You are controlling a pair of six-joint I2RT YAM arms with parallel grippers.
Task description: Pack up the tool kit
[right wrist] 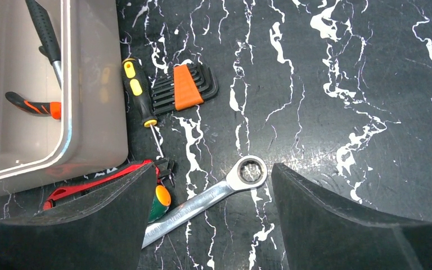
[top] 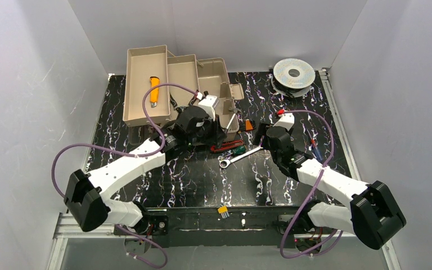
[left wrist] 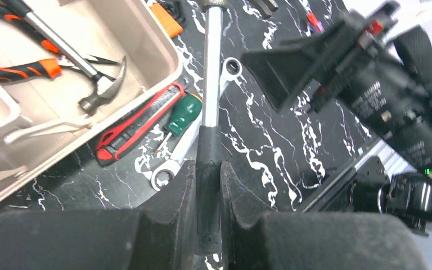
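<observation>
The tan toolbox (top: 146,84) stands open at the back left, with a yellow knife (top: 154,90) in its fold-out tray. My left gripper (left wrist: 208,169) is shut on the black grip of a long silver-shafted tool (left wrist: 214,67), held above the table beside the box bin (left wrist: 146,50). A hammer (left wrist: 98,84) and orange-handled pliers (left wrist: 22,70) lie in that bin. My right gripper (right wrist: 214,166) is open, hanging over a silver ratchet wrench (right wrist: 202,202) that lies flat on the table (right wrist: 343,84).
Beside the box lie a red-and-black tool (left wrist: 138,121), a green-handled screwdriver (left wrist: 183,109), a yellow-and-black screwdriver (right wrist: 138,93) and an orange hex key set (right wrist: 183,84). A silver wire spool (top: 294,73) sits at the back right. White walls enclose the table.
</observation>
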